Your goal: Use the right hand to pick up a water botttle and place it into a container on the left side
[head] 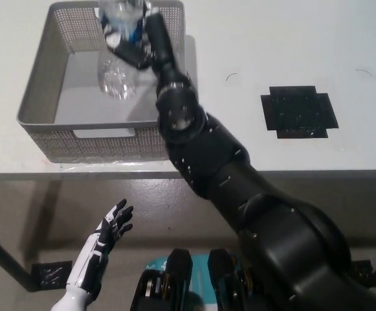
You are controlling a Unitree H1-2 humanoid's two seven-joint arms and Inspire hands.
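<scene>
The right hand (134, 40) is closed around a clear water bottle (118, 61), gripping it near its upper, labelled part. The bottle hangs downward from the hand, slightly tilted, with its base toward the near side of the container. Whether the base touches the container floor cannot be determined.

The hand and bottle sit over the interior of the grey perforated container (35, 97), in its far right portion. The container's right wall lies just beside the hand on its outer side; the black forearm crosses over this wall and the near right corner. To the hand's inner side, the container floor is open and unobstructed up to the left wall. The far rim, with its handle cutout, is directly beyond the hand and is partly covered by the bottle's top.

The container stands on the white table (343, 39), close to the table's near edge. A black flat marker patch (299, 111) lies on the table well to the outer side of the right arm.

The left hand (107, 234) rests below the table edge, well apart from the container, with its fingers spread and holding nothing.

The bottle cap and the right hand's fingertips are hard to make out against the label and the mesh wall.
</scene>
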